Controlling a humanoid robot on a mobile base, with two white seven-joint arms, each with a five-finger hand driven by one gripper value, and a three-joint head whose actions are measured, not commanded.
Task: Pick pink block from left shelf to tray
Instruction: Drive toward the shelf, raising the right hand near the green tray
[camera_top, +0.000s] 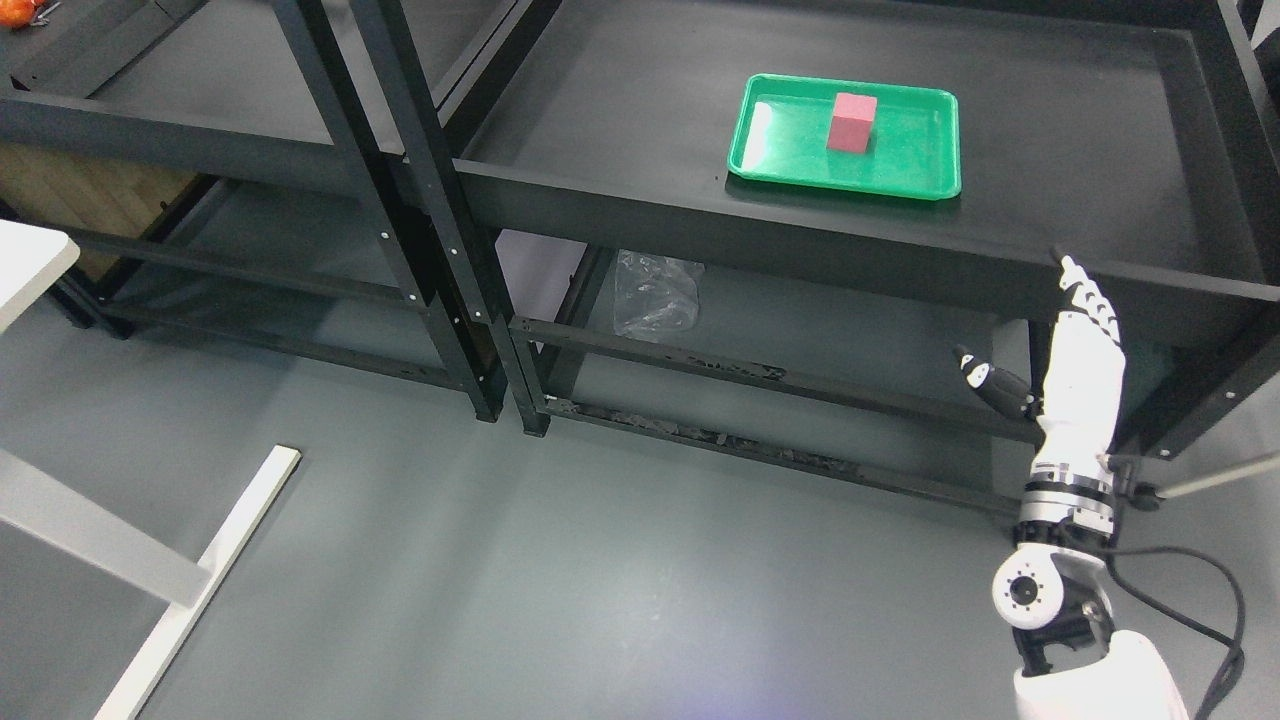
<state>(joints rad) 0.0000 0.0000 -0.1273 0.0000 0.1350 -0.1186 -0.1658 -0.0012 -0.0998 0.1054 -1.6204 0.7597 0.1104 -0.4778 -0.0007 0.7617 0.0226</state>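
So here's where we're at: the small pink rectangular block (852, 122) is standing upright inside the shallow green plastic tray (790, 165) on the black metal shelf (620, 110), upper middle-right of the frame. Our white right hand (1078, 350) sits at the lower right, below the shelf's front rail, fingers stretched out flat, thumb poking left, holding nothing. The block lies up and to the left of those fingertips, well apart, its long axis vertical. Left arm isn't visible. Looks to us like the placing's done, with nothing left to grab.
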